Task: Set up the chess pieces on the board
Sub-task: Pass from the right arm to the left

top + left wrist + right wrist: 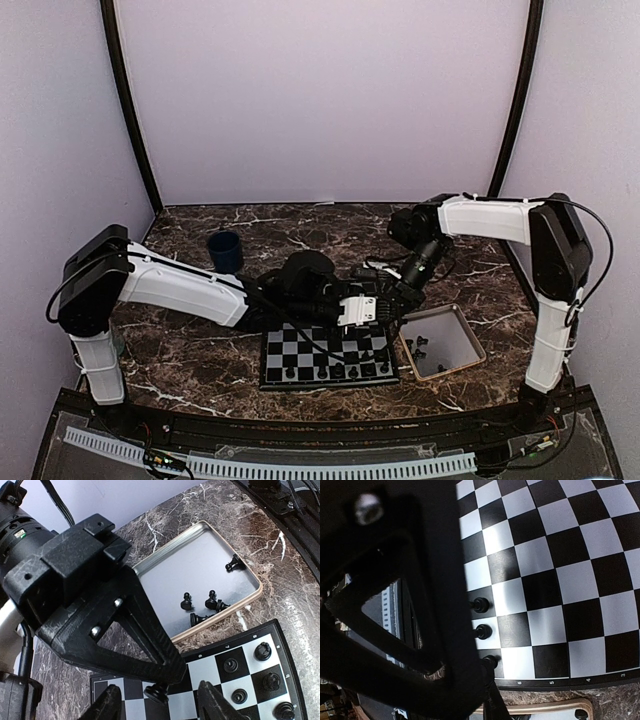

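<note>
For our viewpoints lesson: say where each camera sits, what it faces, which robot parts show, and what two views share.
Top external: above and behind, facing down on the dark marble table; both white arms show.
Left wrist: faces the tan-rimmed metal tray; own fingertips below, black right gripper crossing.
Right wrist: faces the black-and-grey chessboard; left gripper's finger at left.
Shared: both wrist views show chessboard and tray.

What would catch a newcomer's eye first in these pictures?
The flat black and pale grey chessboard lies at the near centre of the dark marble table, with both white robot arms reaching over it. Right of it, a tan-rimmed square tray holds a few tiny dark chess pieces.
</note>
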Robot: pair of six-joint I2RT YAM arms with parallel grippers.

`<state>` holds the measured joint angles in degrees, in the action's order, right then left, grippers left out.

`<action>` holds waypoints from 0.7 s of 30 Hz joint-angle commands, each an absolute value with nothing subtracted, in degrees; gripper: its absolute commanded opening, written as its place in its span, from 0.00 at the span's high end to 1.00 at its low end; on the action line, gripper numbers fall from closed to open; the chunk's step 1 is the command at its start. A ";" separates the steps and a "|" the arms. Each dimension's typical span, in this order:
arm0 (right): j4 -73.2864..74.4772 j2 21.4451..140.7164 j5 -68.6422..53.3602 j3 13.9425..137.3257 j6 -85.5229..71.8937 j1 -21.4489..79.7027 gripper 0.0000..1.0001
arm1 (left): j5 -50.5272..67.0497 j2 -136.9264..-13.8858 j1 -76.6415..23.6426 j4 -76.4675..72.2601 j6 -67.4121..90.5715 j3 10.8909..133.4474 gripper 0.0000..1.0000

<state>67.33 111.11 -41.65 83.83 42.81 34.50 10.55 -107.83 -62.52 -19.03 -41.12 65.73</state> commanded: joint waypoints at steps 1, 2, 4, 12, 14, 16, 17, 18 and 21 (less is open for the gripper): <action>69.16 111.95 -43.98 85.26 43.16 35.25 0.91 | 8.59 -108.96 -62.84 -19.00 -41.64 67.76 0.46; 69.18 112.05 -43.97 85.19 43.17 35.29 0.91 | 8.27 -109.38 -62.82 -19.14 -41.58 67.97 0.47; 69.18 112.19 -44.01 85.04 43.04 35.41 0.91 | 7.57 -109.95 -62.84 -19.56 -41.15 68.17 0.48; 69.06 112.11 -44.21 84.40 42.71 35.68 0.91 | 7.21 -111.14 -62.88 -19.38 -41.31 68.46 0.54; 69.02 112.18 -44.20 84.38 42.71 35.71 0.91 | 7.12 -111.25 -62.93 -19.51 -41.20 68.46 0.57; 69.02 112.24 -44.32 84.38 42.63 35.69 0.91 | 7.13 -111.48 -62.89 -19.39 -41.21 68.70 0.60; 69.04 112.24 -44.31 84.44 42.64 35.68 0.91 | 7.04 -111.61 -62.92 -19.31 -41.15 68.78 0.61; 69.07 112.24 -44.30 84.50 42.55 35.68 0.91 | 6.99 -111.85 -62.93 -19.19 -41.21 68.85 0.62; 69.09 112.37 -44.32 84.58 42.54 35.68 0.91 | 7.10 -112.21 -62.93 -19.16 -41.01 69.07 0.66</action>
